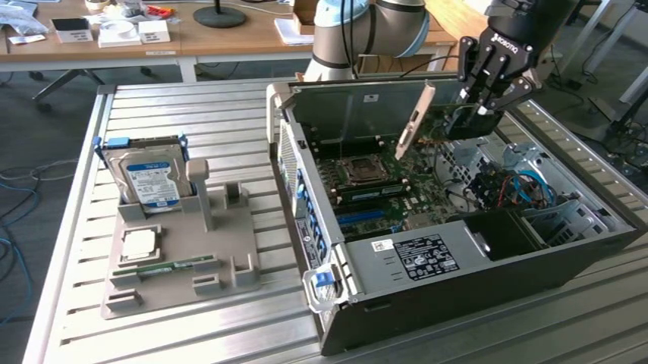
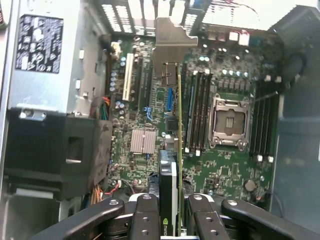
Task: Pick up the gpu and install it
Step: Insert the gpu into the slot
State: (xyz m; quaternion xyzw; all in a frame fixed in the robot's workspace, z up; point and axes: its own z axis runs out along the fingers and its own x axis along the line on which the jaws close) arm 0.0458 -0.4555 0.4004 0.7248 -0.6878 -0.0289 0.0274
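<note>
The gpu (image 2: 169, 185) hangs edge-on over the motherboard (image 2: 225, 165) inside the open computer case (image 1: 435, 296), its metal bracket (image 2: 172, 45) toward the case's slotted rear wall. The fingers (image 2: 146, 220) are closed partway, clamping it from both sides. The case lies on the slatted worktop (image 1: 202, 106).

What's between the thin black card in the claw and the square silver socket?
Wrist view: long black memory slots lie between the thin black gpu and the square silver socket.
</note>
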